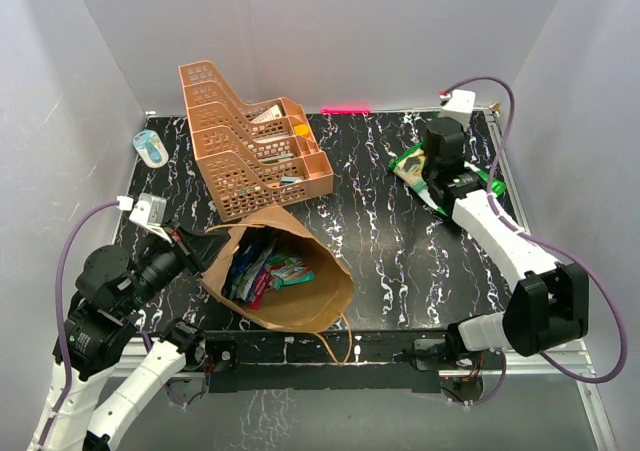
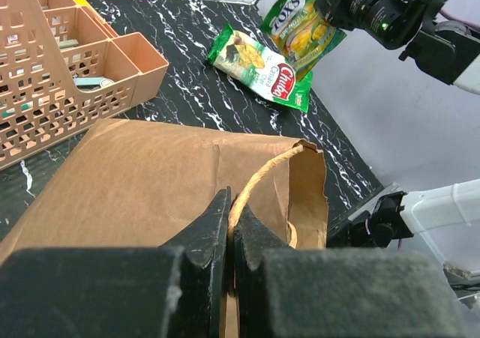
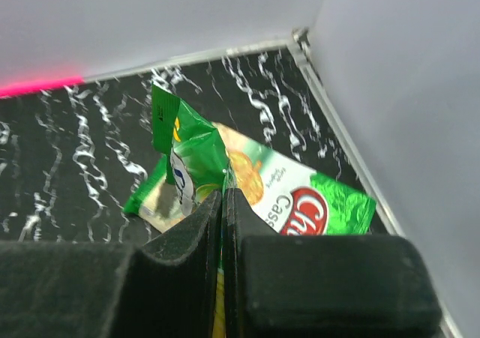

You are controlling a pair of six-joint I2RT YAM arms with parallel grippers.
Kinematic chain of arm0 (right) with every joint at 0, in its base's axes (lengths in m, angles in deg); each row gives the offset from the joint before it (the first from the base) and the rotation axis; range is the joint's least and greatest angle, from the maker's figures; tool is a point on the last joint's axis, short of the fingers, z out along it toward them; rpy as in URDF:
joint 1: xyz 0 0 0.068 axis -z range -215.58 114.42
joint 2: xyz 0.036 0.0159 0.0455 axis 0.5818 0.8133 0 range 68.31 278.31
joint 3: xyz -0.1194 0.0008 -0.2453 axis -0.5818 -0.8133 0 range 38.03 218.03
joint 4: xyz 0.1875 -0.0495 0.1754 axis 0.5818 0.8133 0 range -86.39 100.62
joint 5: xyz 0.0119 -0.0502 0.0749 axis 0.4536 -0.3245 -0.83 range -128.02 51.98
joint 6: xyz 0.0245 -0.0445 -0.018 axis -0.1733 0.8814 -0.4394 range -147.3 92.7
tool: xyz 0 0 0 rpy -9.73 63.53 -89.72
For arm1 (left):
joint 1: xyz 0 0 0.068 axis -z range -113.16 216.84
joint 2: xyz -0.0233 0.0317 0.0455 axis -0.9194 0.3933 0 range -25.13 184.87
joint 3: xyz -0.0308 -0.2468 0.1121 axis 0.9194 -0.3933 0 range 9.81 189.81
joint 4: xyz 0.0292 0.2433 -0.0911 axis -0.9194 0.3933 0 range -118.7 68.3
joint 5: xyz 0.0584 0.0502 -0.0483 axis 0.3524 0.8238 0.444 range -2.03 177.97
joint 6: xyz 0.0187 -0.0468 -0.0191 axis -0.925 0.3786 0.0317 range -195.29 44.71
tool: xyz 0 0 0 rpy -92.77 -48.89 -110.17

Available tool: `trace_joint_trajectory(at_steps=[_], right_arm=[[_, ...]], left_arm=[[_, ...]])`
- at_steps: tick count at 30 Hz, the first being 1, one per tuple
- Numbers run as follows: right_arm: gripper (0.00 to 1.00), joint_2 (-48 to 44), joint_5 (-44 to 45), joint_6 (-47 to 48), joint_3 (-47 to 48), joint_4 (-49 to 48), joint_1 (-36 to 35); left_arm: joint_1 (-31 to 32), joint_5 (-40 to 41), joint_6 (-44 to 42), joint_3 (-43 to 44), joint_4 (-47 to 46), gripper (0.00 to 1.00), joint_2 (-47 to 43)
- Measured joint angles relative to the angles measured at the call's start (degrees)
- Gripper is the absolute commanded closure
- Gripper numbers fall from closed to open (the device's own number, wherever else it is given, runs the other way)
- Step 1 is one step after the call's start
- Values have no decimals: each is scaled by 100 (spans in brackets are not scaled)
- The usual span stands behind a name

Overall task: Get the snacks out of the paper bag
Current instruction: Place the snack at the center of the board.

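Observation:
The brown paper bag (image 1: 300, 296) lies on its side at the near left of the table, mouth open, with several colourful snacks (image 1: 262, 271) showing inside. My left gripper (image 2: 231, 203) is shut on the bag's twine handle (image 2: 262, 174) at the bag's rim (image 2: 150, 180). At the far right, my right gripper (image 3: 223, 197) is shut on a green and yellow snack packet (image 3: 196, 154), which hangs just above the table (image 2: 301, 25). Under it lies a large green chip bag with a red logo (image 3: 315, 203), flat on the black tabletop (image 2: 259, 62).
An orange mesh tiered tray rack (image 1: 250, 146) stands at the back left, close behind the bag. A small blue and white object (image 1: 152, 148) sits at the far left corner. White walls close in the table on three sides, with a pink strip (image 1: 345, 109) along the back edge.

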Motion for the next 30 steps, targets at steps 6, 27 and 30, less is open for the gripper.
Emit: trace_joint_trajectory(at_steps=[6,27,30], right_arm=[[92,258,-682,-1377,-293,264,1049],[92,1261,-1300,-5099,-2201,-1298,2949],[92,1355,-1340,-5298,-2522,-1394,3069]], left_arm=[[-2,-55,-151,0,61,100,-2],[0,-94,-227,2,168,100,-94],[0,-101,-227,4,168,100,-94]])
